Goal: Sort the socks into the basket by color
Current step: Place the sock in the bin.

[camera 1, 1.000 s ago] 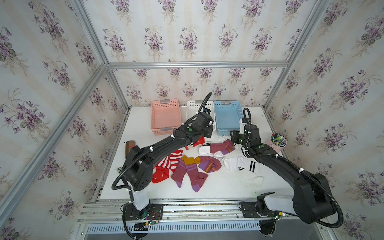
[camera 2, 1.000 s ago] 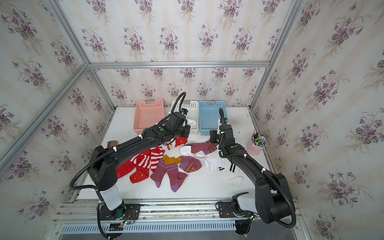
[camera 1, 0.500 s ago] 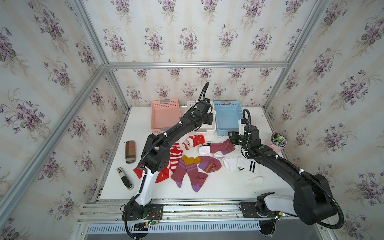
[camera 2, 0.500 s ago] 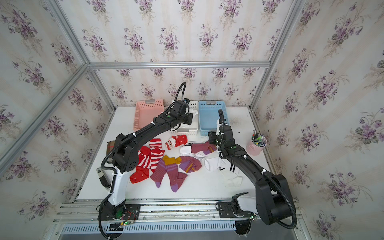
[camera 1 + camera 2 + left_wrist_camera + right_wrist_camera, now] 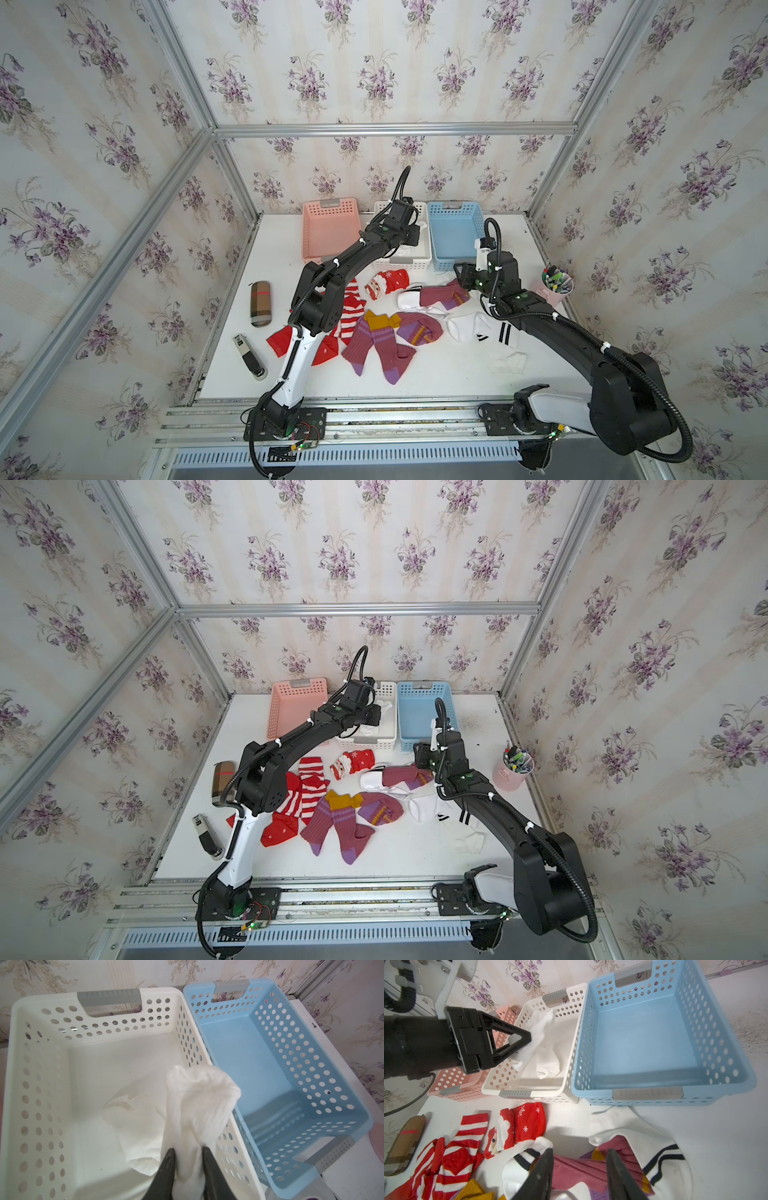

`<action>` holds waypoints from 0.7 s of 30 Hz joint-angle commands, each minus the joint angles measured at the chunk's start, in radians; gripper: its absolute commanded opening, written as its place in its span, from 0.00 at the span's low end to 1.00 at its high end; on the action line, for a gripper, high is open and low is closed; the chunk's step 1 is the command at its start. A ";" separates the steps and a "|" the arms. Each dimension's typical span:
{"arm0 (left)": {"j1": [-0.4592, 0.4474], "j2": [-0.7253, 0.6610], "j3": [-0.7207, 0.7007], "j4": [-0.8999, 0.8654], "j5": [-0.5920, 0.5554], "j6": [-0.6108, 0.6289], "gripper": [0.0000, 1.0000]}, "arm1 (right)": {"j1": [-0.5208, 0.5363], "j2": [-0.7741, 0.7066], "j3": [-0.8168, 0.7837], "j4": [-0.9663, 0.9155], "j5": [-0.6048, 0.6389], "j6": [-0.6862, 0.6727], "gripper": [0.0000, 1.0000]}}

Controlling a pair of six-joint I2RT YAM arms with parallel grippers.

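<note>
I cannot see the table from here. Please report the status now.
Left gripper over white basket, white sock between its fingers. Right gripper open above maroon sock. Blue basket holds nothing. No obstruction.

Wallpaper [image 5: 374, 75] with purple flower sprigs on pale stripes covers 3 walls, framed by aluminium rails [image 5: 395, 129]; a white tabletop [image 5: 436, 374] sits brightly lit.

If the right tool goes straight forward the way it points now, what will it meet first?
Most likely the maroon sock, lying between the right tool's open jaws on top of white socks; how far above it the tool hangs is unclear.
</note>
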 commanded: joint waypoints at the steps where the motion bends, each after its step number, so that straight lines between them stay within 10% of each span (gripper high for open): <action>1: 0.007 -0.011 -0.003 0.001 0.000 0.007 0.42 | 0.014 0.007 0.002 0.014 0.008 0.010 0.43; 21: 0.010 -0.485 -0.565 0.105 -0.023 -0.025 0.60 | 0.081 0.031 -0.005 0.015 0.035 0.009 0.44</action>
